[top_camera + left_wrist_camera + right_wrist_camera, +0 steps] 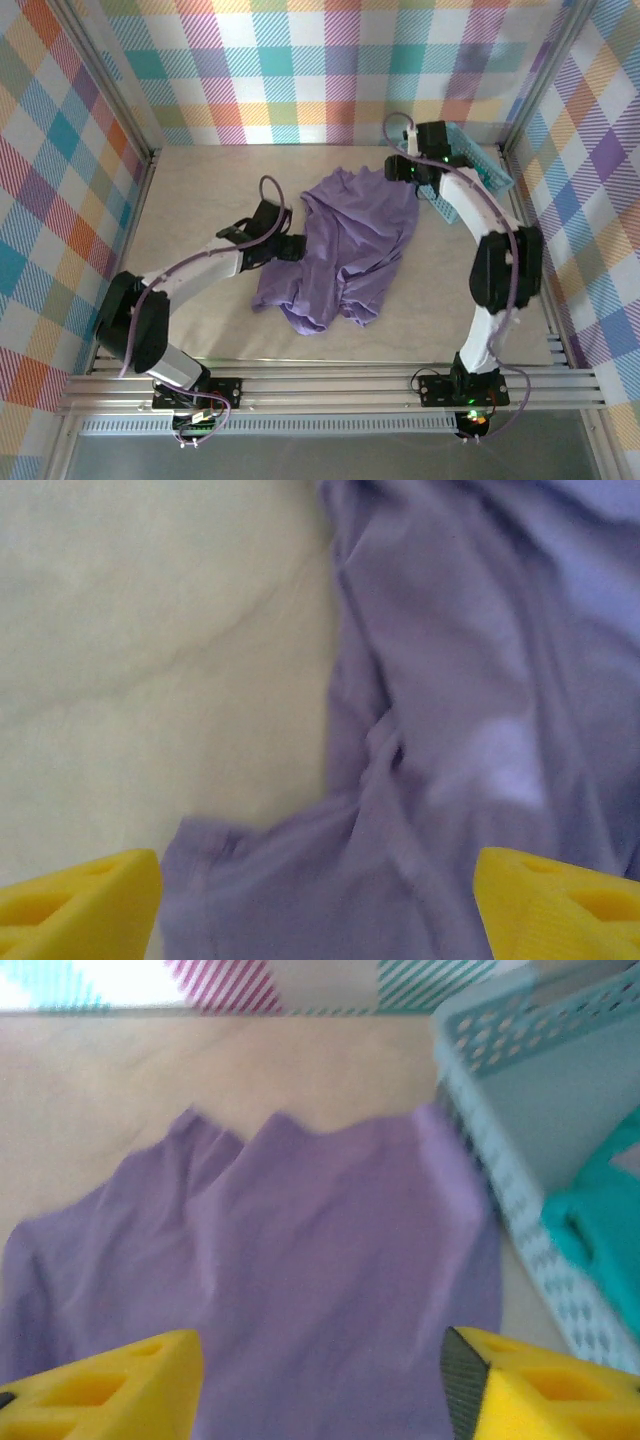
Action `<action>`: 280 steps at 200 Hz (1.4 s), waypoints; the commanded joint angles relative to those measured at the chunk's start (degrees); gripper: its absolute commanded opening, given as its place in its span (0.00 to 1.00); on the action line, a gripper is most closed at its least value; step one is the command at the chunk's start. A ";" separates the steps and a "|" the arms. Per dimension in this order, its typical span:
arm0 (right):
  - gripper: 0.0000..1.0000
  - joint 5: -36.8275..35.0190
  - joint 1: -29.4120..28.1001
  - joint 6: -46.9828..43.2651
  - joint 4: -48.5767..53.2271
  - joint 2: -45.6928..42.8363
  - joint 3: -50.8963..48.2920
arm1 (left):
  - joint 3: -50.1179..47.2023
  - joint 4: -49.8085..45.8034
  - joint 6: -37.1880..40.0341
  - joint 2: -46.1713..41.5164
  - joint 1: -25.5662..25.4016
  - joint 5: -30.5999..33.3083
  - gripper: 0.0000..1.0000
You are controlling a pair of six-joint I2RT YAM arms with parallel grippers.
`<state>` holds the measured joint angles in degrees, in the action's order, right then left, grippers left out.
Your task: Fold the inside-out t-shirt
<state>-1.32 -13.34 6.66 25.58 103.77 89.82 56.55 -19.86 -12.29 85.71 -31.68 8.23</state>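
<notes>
With the left gripper (318,885) and right gripper (320,1375) wide open and empty, I aim to pinch the crumpled t-shirt (350,250) at opposite edges and spread it flat.

Two tabletop robots, the left arm (195,270) and the right arm (500,270), are wearing white links between bulky black joints, with purple cables (266,188) looping off each wrist. Green lights (470,403) are glowing at the right base, and blocky yellow fingers (80,905) are showing moulded hollows.
</notes>
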 commanded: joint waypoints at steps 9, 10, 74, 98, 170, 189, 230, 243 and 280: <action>0.71 5.88 -9.27 6.03 -0.69 -15.38 -19.59 | -9.72 -5.47 -8.15 -9.16 0.48 -2.26 0.81; 0.72 5.80 -9.61 6.28 -0.61 -15.67 -20.21 | -10.07 -5.46 -8.43 -9.47 0.48 -2.61 0.81; 0.76 1.20 -24.33 21.16 8.25 -28.02 -45.84 | -20.29 -2.59 -15.24 -12.79 0.22 -9.50 0.64; 0.78 3.12 -26.37 25.18 3.55 -29.43 -51.93 | -21.69 1.98 -15.69 -10.12 0.22 -10.83 0.49; 0.01 -6.62 -26.47 15.44 2.22 -30.47 -44.24 | -18.43 2.85 -14.33 -19.79 0.28 -5.45 0.00; 0.00 -14.48 -25.04 8.22 4.44 -38.64 -37.01 | -14.06 0.42 -13.10 -29.82 0.65 0.50 0.00; 0.00 -18.09 -20.42 -1.69 0.21 -45.66 -22.58 | -1.06 0.72 -9.00 -39.66 1.36 10.85 0.00; 0.00 -18.19 -20.06 -4.22 -1.01 -45.21 -18.31 | 4.15 -1.16 -7.03 -38.82 1.66 13.73 0.00; 0.00 -18.98 -19.63 -9.95 -0.54 -43.73 -7.77 | 15.83 -5.13 -2.49 -38.03 3.21 21.40 0.00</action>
<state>-18.28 -33.34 3.49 25.08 59.02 77.38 67.72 -20.75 -19.46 47.33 -30.13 21.63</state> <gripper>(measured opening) 0.042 0.049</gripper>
